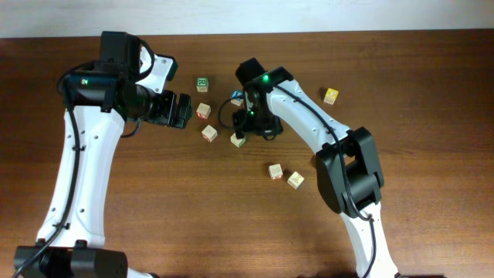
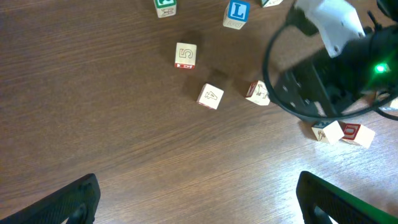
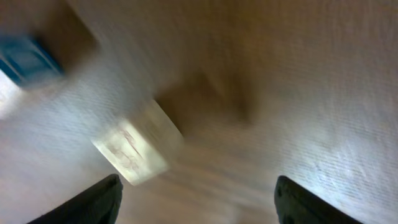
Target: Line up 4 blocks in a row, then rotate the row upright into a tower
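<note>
Wooden alphabet blocks [image 1: 209, 133] lie scattered, probably some still unturned, while left tool [image 2: 198, 183] and right tool [image 3: 198, 185] both gape, holding nothing.

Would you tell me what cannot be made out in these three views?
Right wrist view: motion blur smears the pale block; its print is unreadable.
Overhead: the right arm covers part of the blue block.
Left wrist view: the top edge cuts off the green block.
</note>
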Action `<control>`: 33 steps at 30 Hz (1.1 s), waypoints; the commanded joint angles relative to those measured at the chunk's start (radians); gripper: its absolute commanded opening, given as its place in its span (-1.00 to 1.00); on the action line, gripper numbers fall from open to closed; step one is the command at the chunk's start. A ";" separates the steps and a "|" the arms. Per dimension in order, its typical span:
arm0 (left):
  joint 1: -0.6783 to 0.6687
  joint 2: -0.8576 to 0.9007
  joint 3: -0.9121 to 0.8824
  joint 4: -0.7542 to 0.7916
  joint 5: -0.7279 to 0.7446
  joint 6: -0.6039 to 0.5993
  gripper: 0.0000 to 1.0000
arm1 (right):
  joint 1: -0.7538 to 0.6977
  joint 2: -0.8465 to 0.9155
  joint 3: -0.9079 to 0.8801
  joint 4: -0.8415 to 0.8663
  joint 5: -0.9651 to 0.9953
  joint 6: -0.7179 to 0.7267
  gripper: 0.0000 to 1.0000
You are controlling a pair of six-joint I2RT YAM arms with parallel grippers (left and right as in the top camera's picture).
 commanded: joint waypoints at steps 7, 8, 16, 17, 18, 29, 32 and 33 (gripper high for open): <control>0.000 0.007 0.022 0.002 0.014 -0.009 0.98 | 0.105 0.023 -0.031 0.141 0.147 0.350 0.23; -0.002 0.007 0.022 0.002 0.014 -0.009 0.98 | 0.105 0.022 -0.031 0.137 0.147 0.345 0.10; -0.002 0.007 0.022 0.002 0.014 -0.009 0.98 | 0.106 0.022 -0.031 0.132 0.148 0.101 -0.35; -0.002 0.007 0.022 0.002 0.014 -0.009 0.99 | 0.106 0.022 -0.031 0.132 0.141 0.052 -0.35; -0.002 0.007 0.022 0.002 0.014 -0.009 0.98 | 0.106 0.022 -0.031 0.132 0.124 0.018 -0.35; -0.002 0.007 0.022 0.002 0.014 -0.009 0.98 | 0.107 0.022 -0.031 0.082 0.067 -0.029 -0.49; -0.002 0.007 0.022 0.002 0.014 -0.009 0.98 | 0.107 0.022 -0.031 0.130 0.070 -0.028 -0.39; -0.002 0.007 0.022 0.002 0.014 -0.009 0.98 | 0.107 0.022 -0.031 0.143 0.070 -0.028 -0.20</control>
